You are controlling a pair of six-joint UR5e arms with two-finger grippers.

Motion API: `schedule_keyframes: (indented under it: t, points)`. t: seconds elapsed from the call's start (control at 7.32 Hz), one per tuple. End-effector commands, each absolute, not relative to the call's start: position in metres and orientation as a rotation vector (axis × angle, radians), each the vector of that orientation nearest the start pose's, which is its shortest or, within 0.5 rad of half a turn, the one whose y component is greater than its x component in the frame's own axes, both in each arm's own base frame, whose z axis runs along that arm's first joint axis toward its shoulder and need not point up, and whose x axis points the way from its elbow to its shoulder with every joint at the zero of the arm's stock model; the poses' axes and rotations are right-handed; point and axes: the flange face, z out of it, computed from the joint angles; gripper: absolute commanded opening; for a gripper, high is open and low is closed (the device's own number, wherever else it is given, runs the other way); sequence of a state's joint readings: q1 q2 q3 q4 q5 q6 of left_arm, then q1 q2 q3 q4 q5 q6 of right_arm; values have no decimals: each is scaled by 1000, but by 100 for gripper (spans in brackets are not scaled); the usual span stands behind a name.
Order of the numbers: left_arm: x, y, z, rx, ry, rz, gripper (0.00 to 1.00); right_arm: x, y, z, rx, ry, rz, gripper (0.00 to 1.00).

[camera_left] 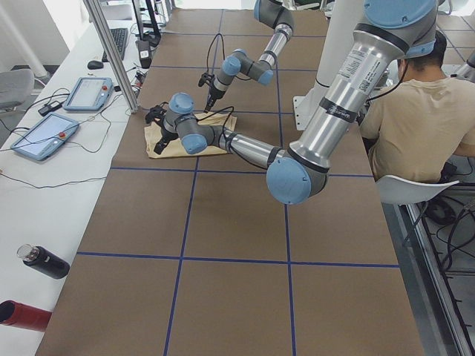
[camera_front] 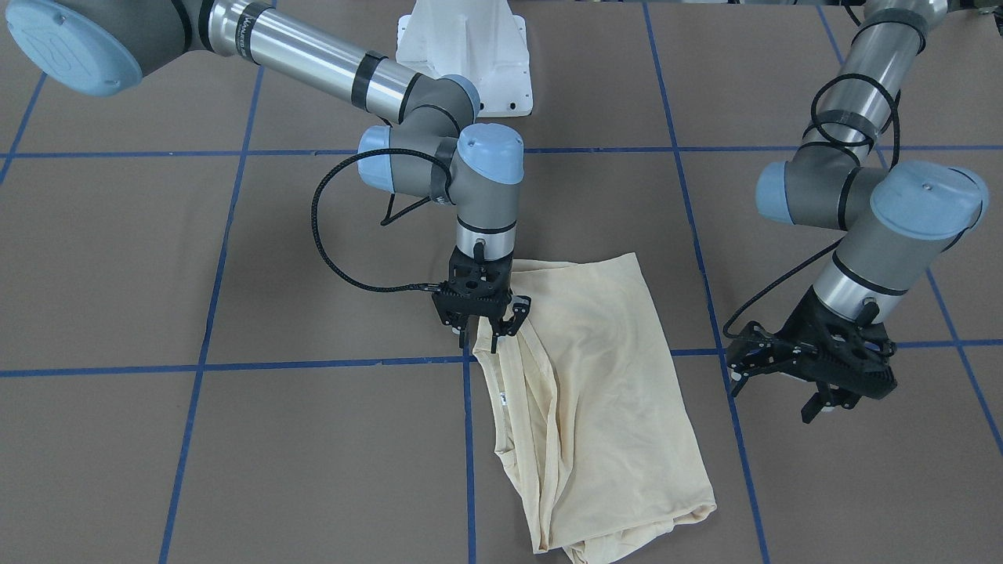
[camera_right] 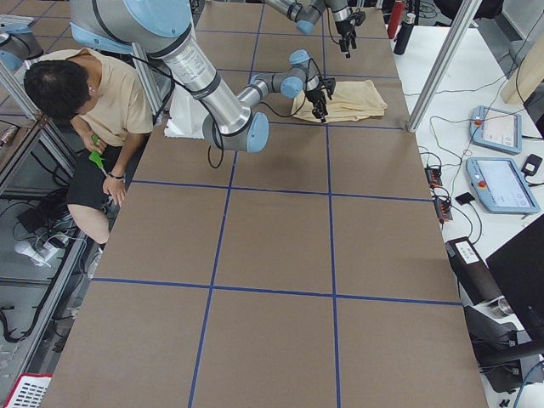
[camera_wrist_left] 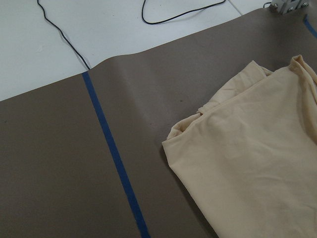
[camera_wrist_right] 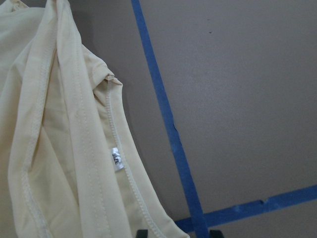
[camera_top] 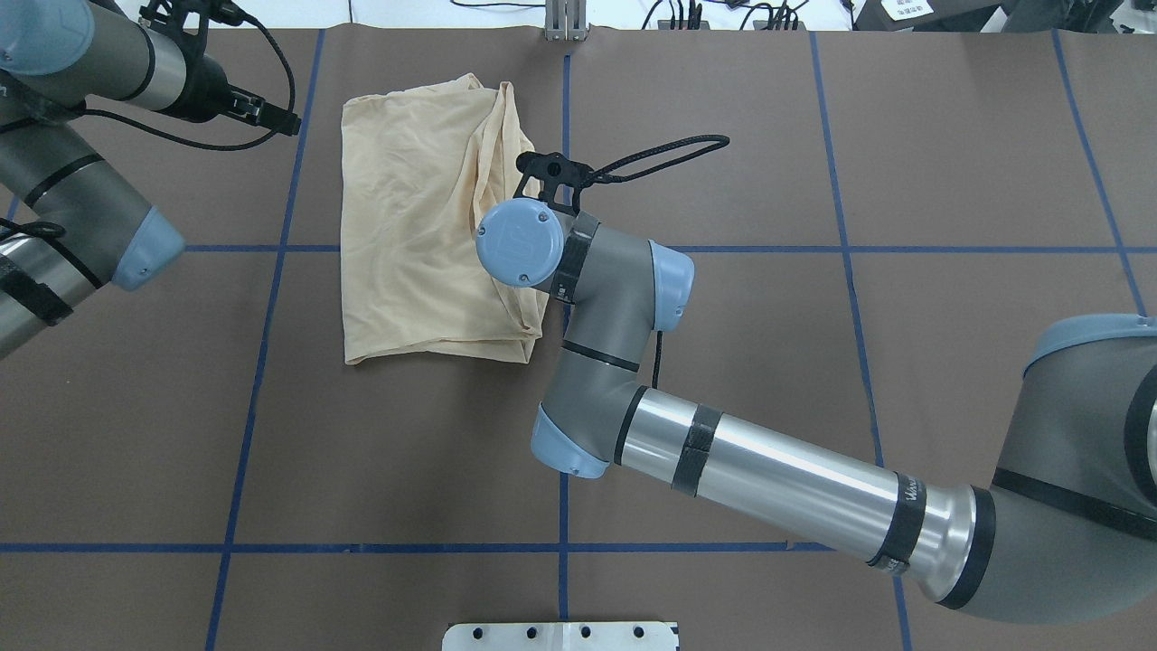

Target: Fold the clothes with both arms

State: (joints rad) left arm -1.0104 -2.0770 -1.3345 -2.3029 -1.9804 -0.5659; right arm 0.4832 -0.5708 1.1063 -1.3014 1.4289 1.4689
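Note:
The pale cream-yellow shirt (camera_front: 595, 392) lies folded into a rough rectangle on the brown table, print hidden. Its small white label (camera_wrist_right: 116, 159) shows by a stitched edge. My right gripper (camera_front: 482, 337) points down at the shirt's corner edge. Its fingertips (camera_wrist_right: 141, 233) stand apart with the stitched edge between them, so it is open. It also shows in the overhead view (camera_top: 545, 174). My left gripper (camera_front: 772, 388) is open and empty, hovering above the table beside the shirt's other long edge, apart from it. The left wrist view shows the shirt's corner (camera_wrist_left: 247, 158) but no fingers.
Blue tape lines (camera_front: 468, 439) grid the table. The white pedestal base (camera_front: 462, 55) stands at the robot's side. An operator (camera_left: 412, 126) sits past the table. Teach pendants (camera_left: 44, 137) and a metal post (camera_left: 111, 59) are on the far side bench.

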Motion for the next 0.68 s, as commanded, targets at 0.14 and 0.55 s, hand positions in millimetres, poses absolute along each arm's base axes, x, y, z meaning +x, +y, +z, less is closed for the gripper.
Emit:
schedule_keyframes:
  t: [0.14,0.55]
  points:
    - [301,-655,395,634,844,201,100,-681,-515,191,360,-722,411,38]
    - [301,-655,395,634,844,201,100,-684,-513,195,356,-714,410,6]
